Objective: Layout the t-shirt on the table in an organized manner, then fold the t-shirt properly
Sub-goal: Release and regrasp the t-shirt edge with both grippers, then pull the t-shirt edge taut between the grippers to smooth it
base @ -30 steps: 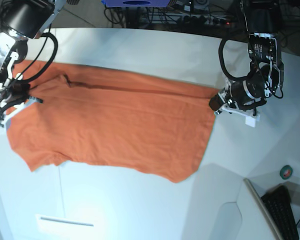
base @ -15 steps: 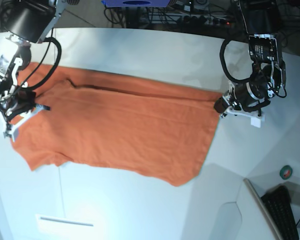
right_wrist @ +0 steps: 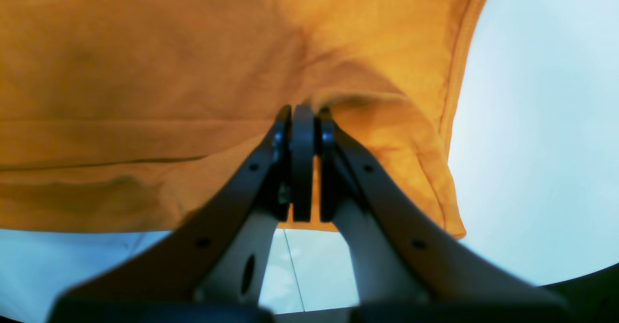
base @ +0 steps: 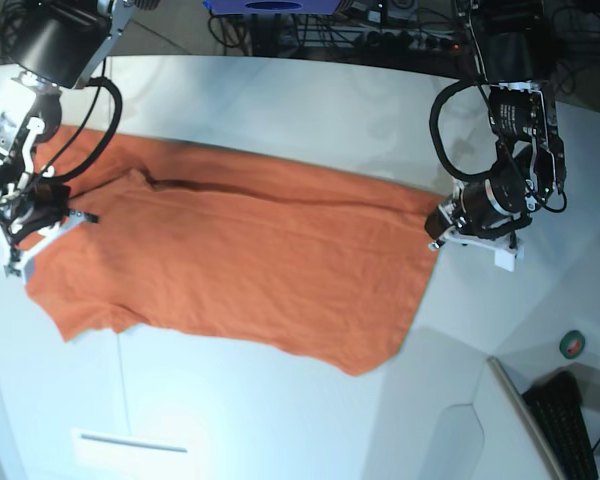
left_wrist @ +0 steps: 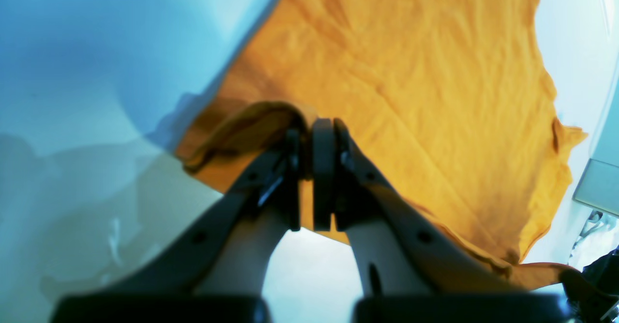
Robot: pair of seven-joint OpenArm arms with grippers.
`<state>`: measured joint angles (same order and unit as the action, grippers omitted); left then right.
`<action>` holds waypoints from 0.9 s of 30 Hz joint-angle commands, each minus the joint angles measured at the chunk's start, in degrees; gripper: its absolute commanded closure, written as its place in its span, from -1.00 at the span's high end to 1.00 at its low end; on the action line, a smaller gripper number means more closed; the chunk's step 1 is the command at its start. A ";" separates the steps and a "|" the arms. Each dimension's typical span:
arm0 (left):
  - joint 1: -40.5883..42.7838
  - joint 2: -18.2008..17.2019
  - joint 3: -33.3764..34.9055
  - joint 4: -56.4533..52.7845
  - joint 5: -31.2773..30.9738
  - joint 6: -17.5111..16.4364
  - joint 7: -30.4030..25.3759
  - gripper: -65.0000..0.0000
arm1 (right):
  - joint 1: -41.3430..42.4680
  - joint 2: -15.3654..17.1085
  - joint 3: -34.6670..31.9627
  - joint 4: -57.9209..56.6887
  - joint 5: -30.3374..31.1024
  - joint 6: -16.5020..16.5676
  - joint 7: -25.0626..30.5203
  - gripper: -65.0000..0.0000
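Evidently soft, light, drapey: t-shirt sags between pinches, left gripper clamped on its 3 o'clock edge, right gripper clamped at 9; hold hems.

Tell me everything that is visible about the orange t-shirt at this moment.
The t-shirt is plain orange, of soft, slightly wrinkled fabric, with stitched hems. It lies spread across the white table, stretched sideways, a dark fold line running along its far part. A short sleeve points toward the near edge in the base view. The left pincer is shut on one end of the cloth, where it bunches up; the right pincer is shut on the opposite end, beside a hem. No print or tag shows.
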<state>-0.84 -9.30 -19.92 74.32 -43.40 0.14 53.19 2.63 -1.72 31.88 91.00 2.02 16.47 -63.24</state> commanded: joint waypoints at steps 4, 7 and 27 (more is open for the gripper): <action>-0.78 -0.59 -0.25 0.88 -0.69 -0.27 -0.40 -1.00 | 0.84 0.62 0.08 0.82 0.13 -0.16 0.78 -1.00; -0.78 -0.59 -0.25 0.88 -0.69 -0.27 -0.40 -1.00 | 0.84 0.53 0.08 0.82 0.13 -0.16 0.78 -1.00; -2.02 -0.59 -2.89 2.47 -0.95 -0.63 -0.49 0.65 | -2.15 0.27 0.17 2.58 0.40 0.01 6.50 0.09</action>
<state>-1.69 -8.93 -22.28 75.13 -43.51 0.01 53.82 -0.23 -1.91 31.92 91.90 2.13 16.47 -57.67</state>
